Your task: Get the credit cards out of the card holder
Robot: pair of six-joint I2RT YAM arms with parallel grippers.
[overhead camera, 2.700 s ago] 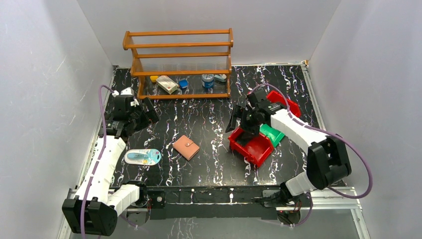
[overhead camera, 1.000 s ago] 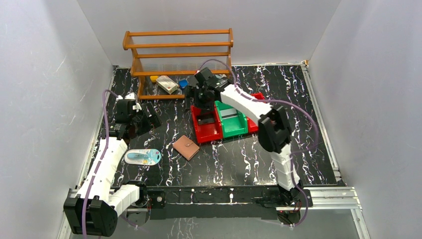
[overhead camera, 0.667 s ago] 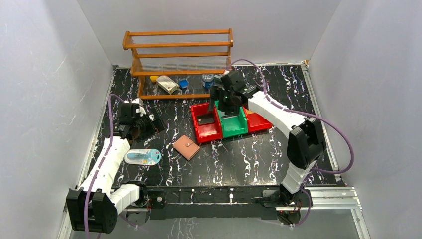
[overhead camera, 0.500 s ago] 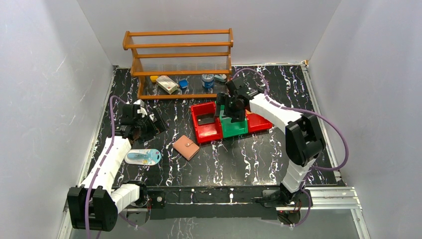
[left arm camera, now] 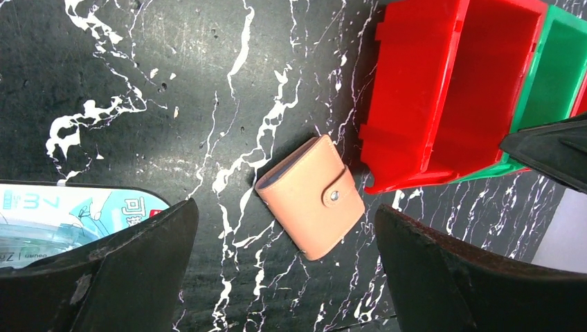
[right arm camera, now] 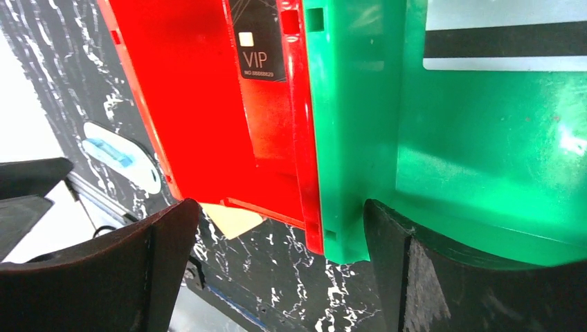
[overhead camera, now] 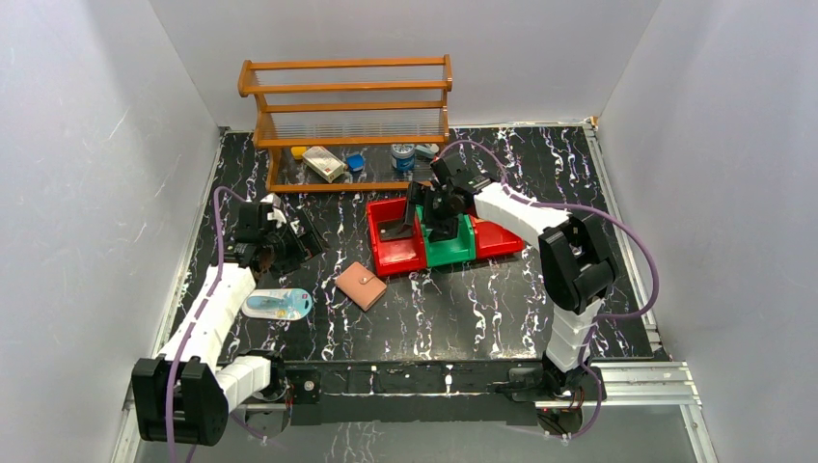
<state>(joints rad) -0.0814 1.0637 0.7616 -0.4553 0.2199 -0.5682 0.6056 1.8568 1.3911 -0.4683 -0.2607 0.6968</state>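
The card holder [overhead camera: 361, 285] is a tan leather wallet lying snapped shut on the black marble table [overhead camera: 424, 318]. In the left wrist view the card holder [left arm camera: 311, 197] sits below and between my wide-apart fingers. The credit cards are hidden. My left gripper [overhead camera: 297, 238] hovers open to the left of it, and the left gripper [left arm camera: 284, 213] holds nothing. My right gripper [overhead camera: 427, 214] hangs open over the wall shared by the red bin [overhead camera: 395, 253] and the green bin [overhead camera: 453, 251]. The right gripper [right arm camera: 280, 214] is empty, with a corner of the card holder [right arm camera: 232, 220] below.
A black VIP card [right arm camera: 259, 41] lies in the red bin [right arm camera: 187, 90], a pale striped card [right arm camera: 505, 41] in the green bin [right arm camera: 450, 159]. A second red bin [overhead camera: 500, 238] adjoins. A blue-white packet [overhead camera: 277, 305] lies left. A wooden rack [overhead camera: 347, 116] stands behind.
My right gripper swung right from the red bin's far side, then came back down over the red and green bins. My left gripper crept right toward the card holder.
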